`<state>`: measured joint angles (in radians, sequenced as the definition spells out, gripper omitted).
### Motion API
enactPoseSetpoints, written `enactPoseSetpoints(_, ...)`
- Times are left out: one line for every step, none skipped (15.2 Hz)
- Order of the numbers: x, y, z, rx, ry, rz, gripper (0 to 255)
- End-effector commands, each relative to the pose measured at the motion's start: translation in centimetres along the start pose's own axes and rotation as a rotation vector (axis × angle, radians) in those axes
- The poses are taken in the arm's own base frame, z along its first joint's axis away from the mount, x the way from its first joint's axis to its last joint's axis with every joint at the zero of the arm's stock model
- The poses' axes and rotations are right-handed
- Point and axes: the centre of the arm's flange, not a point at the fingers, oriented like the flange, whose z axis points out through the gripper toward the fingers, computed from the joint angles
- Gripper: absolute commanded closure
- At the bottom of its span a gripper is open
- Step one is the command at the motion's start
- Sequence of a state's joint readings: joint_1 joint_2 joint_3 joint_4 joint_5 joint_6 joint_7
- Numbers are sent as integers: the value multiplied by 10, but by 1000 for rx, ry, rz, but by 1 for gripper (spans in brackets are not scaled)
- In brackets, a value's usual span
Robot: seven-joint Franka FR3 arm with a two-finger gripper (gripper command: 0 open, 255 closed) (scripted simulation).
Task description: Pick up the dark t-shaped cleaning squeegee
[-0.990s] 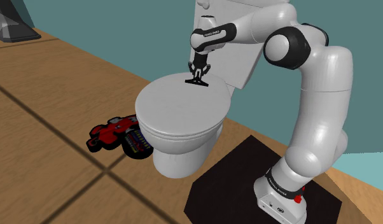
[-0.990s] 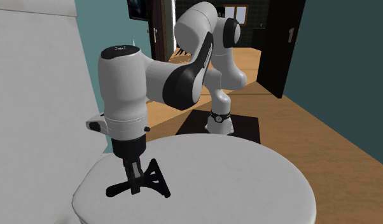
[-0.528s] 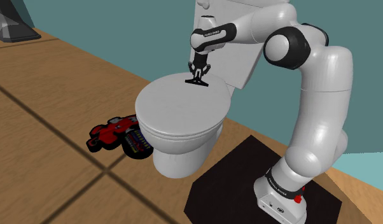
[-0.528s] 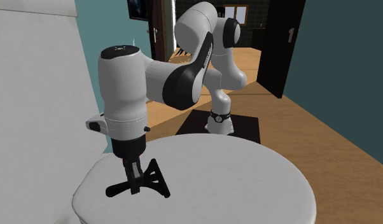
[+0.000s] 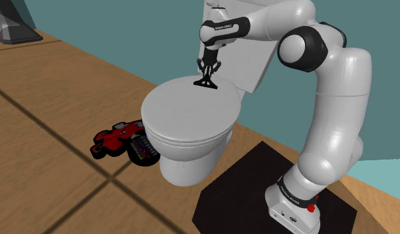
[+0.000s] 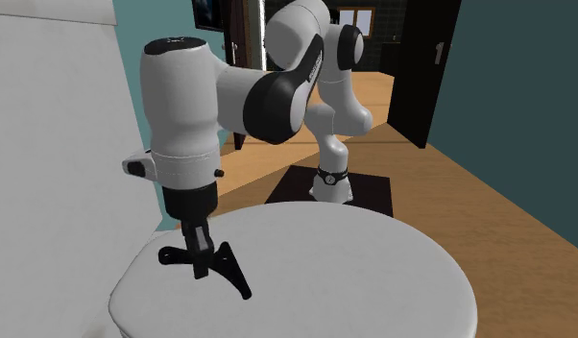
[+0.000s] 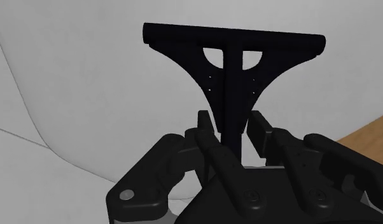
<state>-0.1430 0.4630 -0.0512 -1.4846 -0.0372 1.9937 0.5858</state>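
Gripper pinches squeegee by its stem, centred under the crossbar, evidently for balance, above toilet lid, second exterior view's lower left.

We find open room over the toilet lid toward its front edge; at its back edge the tank rises just behind the gripper.

Gripper clasps the black squeegee, tilted over the white toilet lid; white arm behind.
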Motion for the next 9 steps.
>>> enactPoseSetpoints(0, 1, -11, 0, 0, 0, 255)
enactPoseSetpoints(1, 1, -16, 0, 0, 0, 255)
enactPoseSetpoints(1, 1, -21, 0, 0, 0, 255)
enactPoseSetpoints(1, 1, -27, 0, 0, 0, 255)
enactPoseSetpoints(2, 1, -32, 0, 0, 0, 255)
enactPoseSetpoints(2, 2, -37, 0, 0, 0, 255)
enactPoseSetpoints(2, 2, -42, 0, 0, 0, 255)
enactPoseSetpoints(3, 2, -43, 0, 0, 0, 255)
enactPoseSetpoints(3, 2, -43, 0, 0, 0, 255)
